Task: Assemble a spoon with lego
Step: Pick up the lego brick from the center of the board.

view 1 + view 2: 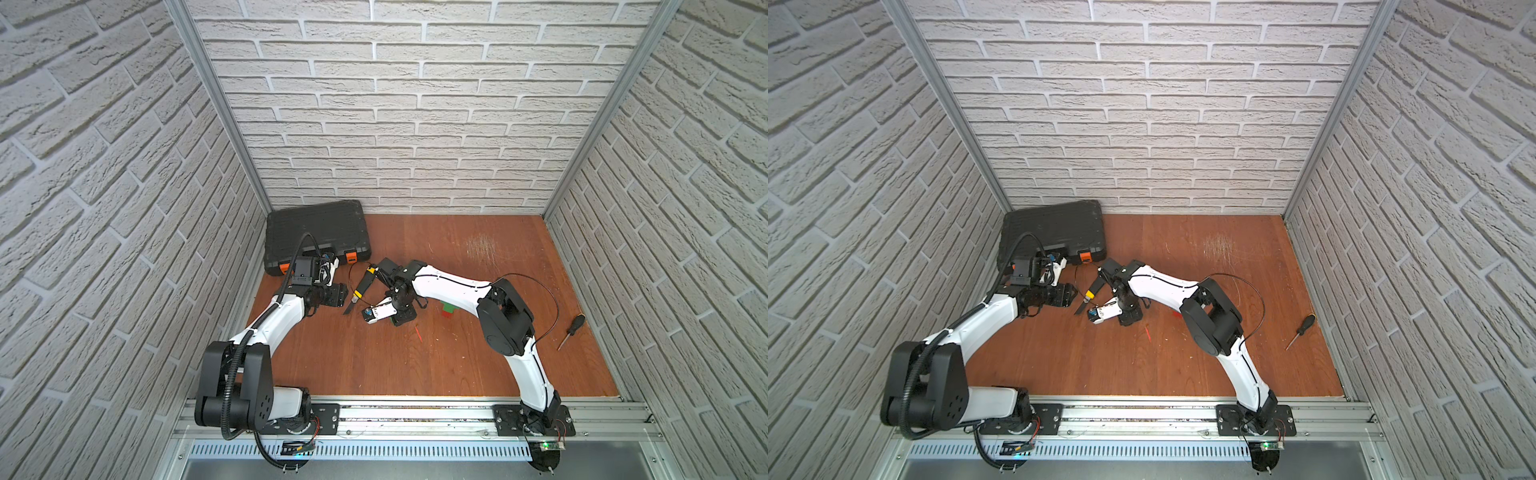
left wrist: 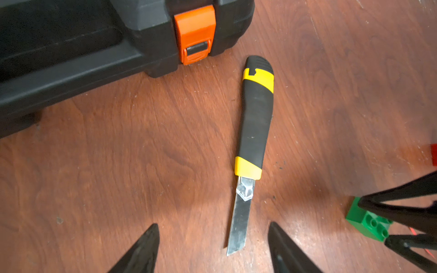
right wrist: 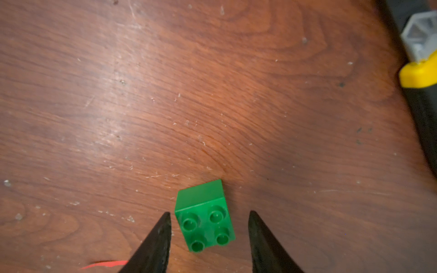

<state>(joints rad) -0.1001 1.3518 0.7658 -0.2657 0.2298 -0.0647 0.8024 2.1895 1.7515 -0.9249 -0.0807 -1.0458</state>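
The green lego brick (image 3: 205, 216) sits studs up on the desk (image 3: 212, 94), btw the two fingers of my right claw (image 3: 210, 214); this claw is spread, w/ a thin gap on each side, so no pinch; other green and red bricks (image 1: 449, 308) lie under the right arm; my left claw (image 2: 212, 245) is spread too, over the blade of the utility knife (image 2: 255, 123), near the black case (image 2: 71, 47).
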